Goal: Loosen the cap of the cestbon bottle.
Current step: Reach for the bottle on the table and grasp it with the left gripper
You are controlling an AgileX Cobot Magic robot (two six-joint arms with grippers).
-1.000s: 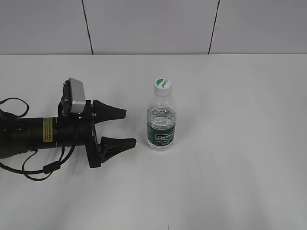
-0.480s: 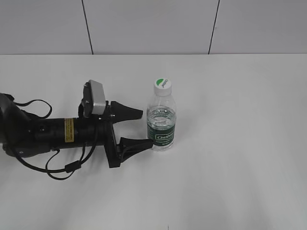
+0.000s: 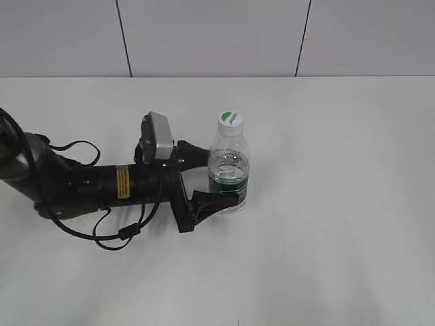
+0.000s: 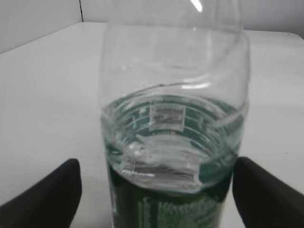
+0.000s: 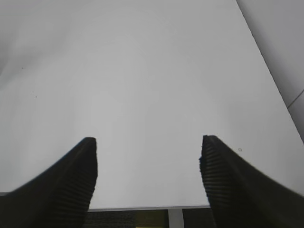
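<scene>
Bracing came first: in the exterior view the left gripper (image 3: 216,178) straddled the upright cestbon bottle (image 3: 228,170) mid-table (image 3: 340,204), jaws spread, cap (image 3: 230,120) untouched. The left wrist view showed both fingertips (image 4: 45,199) flanking the label, apart from it (closing seemed next). The right wrist view showed the right gripper (image 5: 148,164) wide open, empty, over bare table.

The cestbon bottle (image 3: 228,175) filled the gap between the left claw (image 3: 214,178) fingers; bare counter (image 3: 340,204) lay open all around, the cap (image 3: 230,120) unobstructed above.
</scene>
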